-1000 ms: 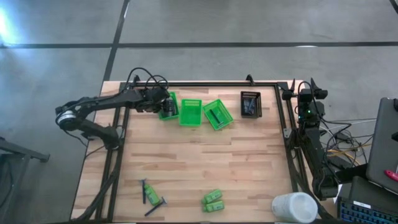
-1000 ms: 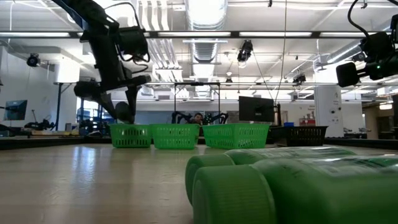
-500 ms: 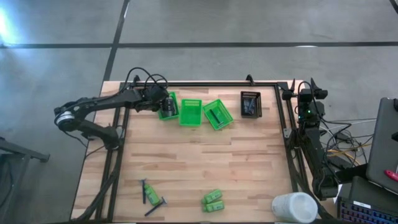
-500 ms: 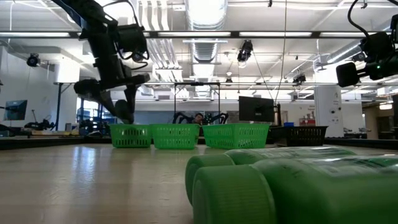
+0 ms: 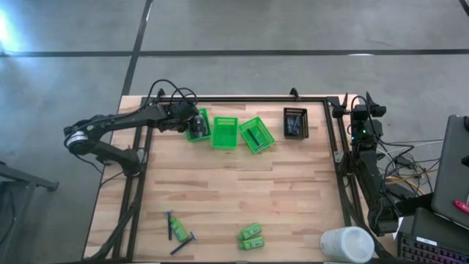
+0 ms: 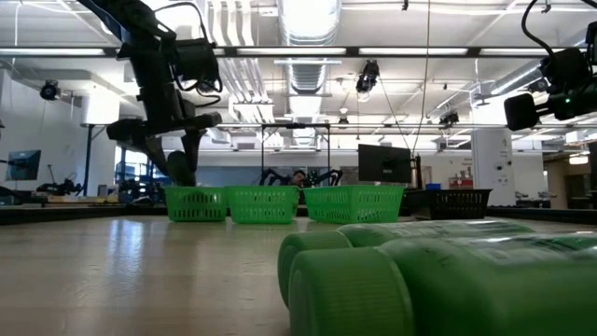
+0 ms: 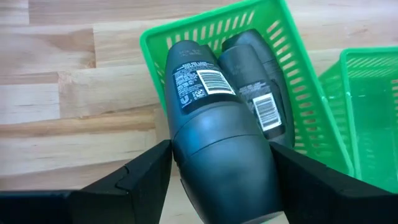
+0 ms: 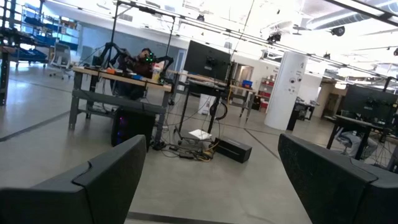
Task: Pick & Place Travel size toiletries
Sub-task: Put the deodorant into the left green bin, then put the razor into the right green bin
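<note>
My left gripper [image 7: 221,148] hangs over the leftmost green basket [image 5: 199,126] at the table's far left, shut on a dark grey tube [image 7: 199,87]. A second dark grey tube [image 7: 258,93] lies inside that basket. In the low view the left gripper [image 6: 179,161] stands just above the basket rim [image 6: 196,191]. Dark blue razor sticks [image 5: 176,229] and green bottles [image 5: 251,237] lie near the table's near edge. My right gripper [image 8: 211,142] is open, raised at the table's far right corner [image 5: 360,121], facing the room. My left gripper pinches the dark grey tube at its wide, rounded cap end [image 7: 217,168], one finger [image 7: 146,177] on each side. The fingers point down from above. The tube's labelled end [image 7: 193,74] points toward the basket below, and the tube is lifted clear.
Two more green baskets [image 5: 225,133] [image 5: 256,135] and a black basket [image 5: 295,122] line the far side. A big white cylinder [image 5: 346,243] stands at the near right corner. Bare wood [image 5: 234,191] fills the middle of the table.
My left gripper, still shut on the tube, has shifted a little toward the table's left above the leftmost basket.
</note>
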Robot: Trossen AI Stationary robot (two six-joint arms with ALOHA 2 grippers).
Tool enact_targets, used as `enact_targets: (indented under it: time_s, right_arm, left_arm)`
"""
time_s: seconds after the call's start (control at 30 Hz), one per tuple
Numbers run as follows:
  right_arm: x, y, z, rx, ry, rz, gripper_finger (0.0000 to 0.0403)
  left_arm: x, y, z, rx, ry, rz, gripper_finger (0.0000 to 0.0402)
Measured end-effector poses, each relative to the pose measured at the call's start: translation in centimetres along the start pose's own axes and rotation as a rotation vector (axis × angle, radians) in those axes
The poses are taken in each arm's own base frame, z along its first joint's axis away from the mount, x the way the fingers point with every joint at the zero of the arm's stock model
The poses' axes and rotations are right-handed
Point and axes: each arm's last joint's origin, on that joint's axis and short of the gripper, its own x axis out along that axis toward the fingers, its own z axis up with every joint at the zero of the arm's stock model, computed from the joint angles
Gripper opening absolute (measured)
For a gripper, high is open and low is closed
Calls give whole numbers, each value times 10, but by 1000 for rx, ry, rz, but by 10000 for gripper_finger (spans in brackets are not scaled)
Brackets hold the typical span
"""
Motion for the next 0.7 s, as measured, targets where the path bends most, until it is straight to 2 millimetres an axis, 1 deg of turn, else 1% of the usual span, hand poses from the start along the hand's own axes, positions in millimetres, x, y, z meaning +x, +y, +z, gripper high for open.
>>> enact_targets:
  time_s: [0.33,0.7]
  right_arm:
    - [0,0,0,0,0,0,364]
    - [0,0,0,0,0,0,364]
  left_arm:
    - [0,-1,-2,7,19,-15,259]
    - [0,-2,0,23,-30,6,260]
